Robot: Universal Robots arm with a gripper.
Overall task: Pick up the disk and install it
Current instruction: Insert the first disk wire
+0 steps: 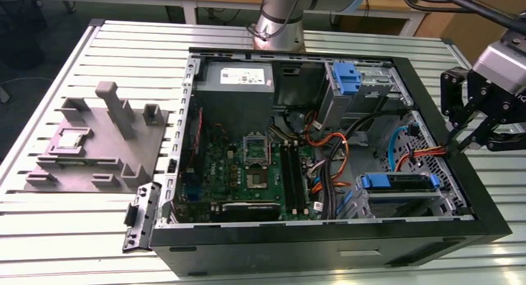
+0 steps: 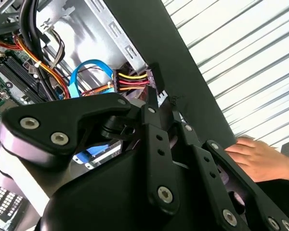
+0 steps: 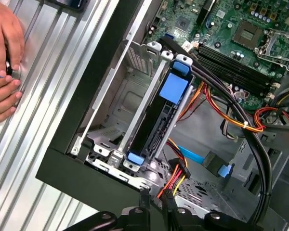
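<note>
The disk (image 3: pixel 151 126) stands on edge in the metal drive cage (image 3: pixel 135 103) at the corner of the open computer case, framed by its blue bracket (image 1: pixel 398 181); its label is hidden. My gripper (image 3: pixel 155 197) hovers over the case's black side wall beside that cage, a little above the red-and-yellow power plug (image 3: pixel 176 171). Its fingers (image 2: pixel 151 103) are slightly open with nothing between them. In the exterior view the gripper (image 1: pixel 462 137) hangs at the case's edge on that view's right.
A person's hands (image 3: pixel 2 57) rest on the slatted table just outside the case wall. Black, orange and blue cables (image 3: pixel 245 125) cross the case next to the cage. An upright blue carrier (image 1: pixel 349 79) and a grey power-supply box (image 1: pixel 236 82) sit at the back. A grey fixture (image 1: pixel 103 140) lies on the exterior view's left.
</note>
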